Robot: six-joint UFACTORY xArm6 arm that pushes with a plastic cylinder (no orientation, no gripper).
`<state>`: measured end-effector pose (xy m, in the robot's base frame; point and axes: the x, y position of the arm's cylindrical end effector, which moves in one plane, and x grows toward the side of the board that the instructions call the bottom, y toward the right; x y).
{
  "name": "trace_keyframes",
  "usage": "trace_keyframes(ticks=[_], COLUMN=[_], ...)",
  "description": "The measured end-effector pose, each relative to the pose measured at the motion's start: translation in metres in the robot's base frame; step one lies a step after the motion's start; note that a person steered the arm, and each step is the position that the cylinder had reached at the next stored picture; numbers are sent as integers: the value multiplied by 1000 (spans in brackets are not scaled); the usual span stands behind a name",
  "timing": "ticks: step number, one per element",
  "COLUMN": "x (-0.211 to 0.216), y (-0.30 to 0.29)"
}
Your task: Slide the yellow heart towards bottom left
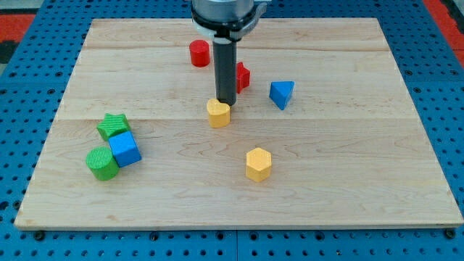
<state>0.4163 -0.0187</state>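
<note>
The yellow heart (218, 113) lies near the middle of the wooden board (348, 145). My tip (226, 103) stands right at the heart's upper right edge, touching or almost touching it. The rod rises straight up from there to the arm at the view's top.
A red cylinder (199, 53) and a red block (242, 76), partly hidden behind the rod, lie above the heart. A blue triangular block (282, 93) is to its right, a yellow hexagon (258, 164) lower right. A green star (114, 126), blue cube (125, 148) and green cylinder (102, 163) cluster at lower left.
</note>
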Motion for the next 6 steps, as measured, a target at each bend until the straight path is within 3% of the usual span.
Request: trace_keyframes(ticks=[2,3,4,5,6], x=[64,25,66,108,108], y=[-85,-55,-34,-50,-127])
